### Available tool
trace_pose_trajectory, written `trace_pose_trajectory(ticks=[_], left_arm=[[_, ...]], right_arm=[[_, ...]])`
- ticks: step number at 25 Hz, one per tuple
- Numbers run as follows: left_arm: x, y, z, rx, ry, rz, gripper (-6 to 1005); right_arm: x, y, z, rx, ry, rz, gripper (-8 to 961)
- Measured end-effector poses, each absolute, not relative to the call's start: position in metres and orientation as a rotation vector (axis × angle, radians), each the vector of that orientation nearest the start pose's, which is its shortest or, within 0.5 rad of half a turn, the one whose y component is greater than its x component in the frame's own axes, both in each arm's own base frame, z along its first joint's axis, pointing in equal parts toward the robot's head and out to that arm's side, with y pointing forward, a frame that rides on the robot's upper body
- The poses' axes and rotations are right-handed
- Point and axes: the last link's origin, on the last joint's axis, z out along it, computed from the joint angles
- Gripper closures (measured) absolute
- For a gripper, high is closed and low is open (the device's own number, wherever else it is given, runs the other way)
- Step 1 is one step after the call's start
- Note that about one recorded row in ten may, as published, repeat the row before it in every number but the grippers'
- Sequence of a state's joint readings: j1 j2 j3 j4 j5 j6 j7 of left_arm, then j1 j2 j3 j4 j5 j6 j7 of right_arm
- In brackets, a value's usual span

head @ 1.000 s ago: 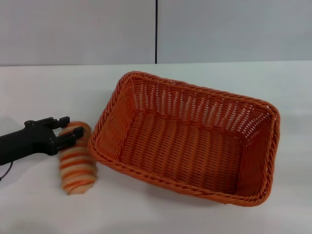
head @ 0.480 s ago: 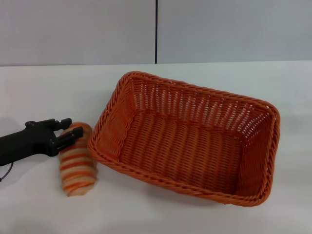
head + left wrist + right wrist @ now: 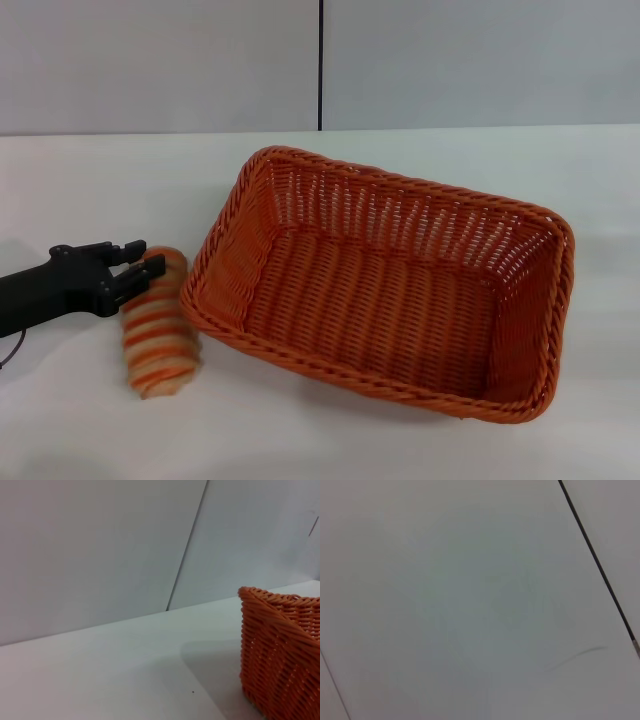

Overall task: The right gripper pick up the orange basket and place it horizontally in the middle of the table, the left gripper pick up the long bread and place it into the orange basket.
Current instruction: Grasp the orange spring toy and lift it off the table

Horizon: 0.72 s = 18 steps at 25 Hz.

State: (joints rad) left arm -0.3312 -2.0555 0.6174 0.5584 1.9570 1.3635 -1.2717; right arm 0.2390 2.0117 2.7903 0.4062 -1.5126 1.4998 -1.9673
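Fingers [image 3: 150, 268] of the left gripper [image 3: 138, 258] stand parted at the upper end of the long bread [image 3: 157, 322], one fingertip pressing the roll's striped top and the other held just behind it, so the jaws straddle the end of the loaf without visibly clamping it. Whether the bread is truly gripped cannot be told from the head view. The roll lies on the white table [image 3: 90, 420], tilted slightly, just beside the left short wall of the orange basket [image 3: 390, 290] and outside it, its far end close to the basket's braided rim. The black left arm reaches in low over the tabletop from the side of the bread away from the basket. The basket sits upright on the table, its long axis running crosswise with a slight skew, its woven floor bare. From the left wrist view, one corner of the orange basket [image 3: 282, 650] rises from the table [image 3: 100, 680], with grey wall panels behind it. The right gripper is out of sight; its wrist camera faces only a pale panelled surface.
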Motion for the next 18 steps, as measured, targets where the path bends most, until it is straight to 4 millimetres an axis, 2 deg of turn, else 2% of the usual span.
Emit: trace_pose_trajectory(ticks=[11,18], left_arm=[[-0.355,0.284,0.006,-2.395,-0.888,-0.556,697],[-0.358,0.285,0.011,-2.354,-0.886,-0.569,779]], right_arm=[[0.374,0.274,0.078,-1.771,0.864,1.055,412],[0.373,0.277,0.078,-1.763,0.863,1.057,411]])
